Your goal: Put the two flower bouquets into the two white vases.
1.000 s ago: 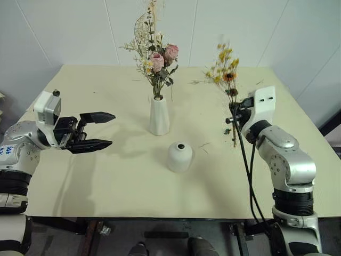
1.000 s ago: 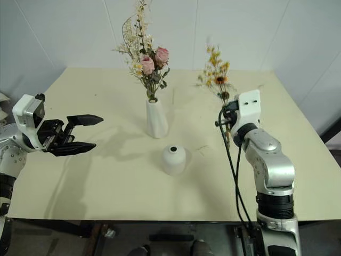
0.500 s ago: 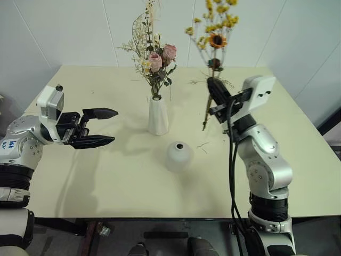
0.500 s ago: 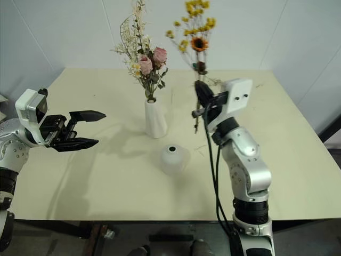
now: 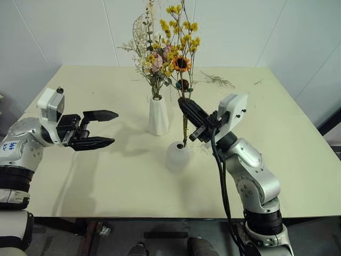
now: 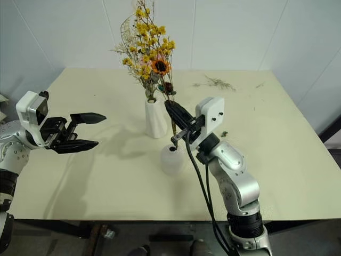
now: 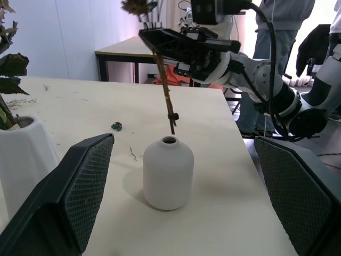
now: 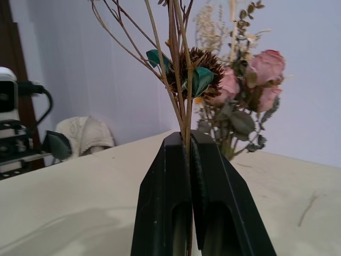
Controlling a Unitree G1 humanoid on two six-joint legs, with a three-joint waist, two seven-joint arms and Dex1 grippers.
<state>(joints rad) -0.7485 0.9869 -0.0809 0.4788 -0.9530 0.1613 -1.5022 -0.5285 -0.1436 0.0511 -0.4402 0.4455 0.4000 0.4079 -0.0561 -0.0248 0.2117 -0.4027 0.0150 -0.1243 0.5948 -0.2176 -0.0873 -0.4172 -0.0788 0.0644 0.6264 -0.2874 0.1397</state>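
Now: right gripper, centre of the left eye view, has its fingers pinched tight on the stems of the yellow bouquet, blooms at top centre overlapping the rose bouquet. The rose bouquet already stands in the tall vase, centre frame. The short vase sits just below and right of the tall one on the table.

Step in hand: seating the yellow stems in the short vase. Left wrist view shows the stem end hovering just above the small mouth, slightly to the side away from the tall vase, stems tilted.

To do it well, I judge:
- bring the stem tips over the hole before lowering; the mouth is narrow, so a miss could tip or push the vase.
- straighten the stems toward upright while descending.
- keep the blooms from snagging the rose bouquet.
- release only once the stems are well inside.

Left gripper, left of frame, hangs with fingers spread wide, holding nothing, well apart from both vases.
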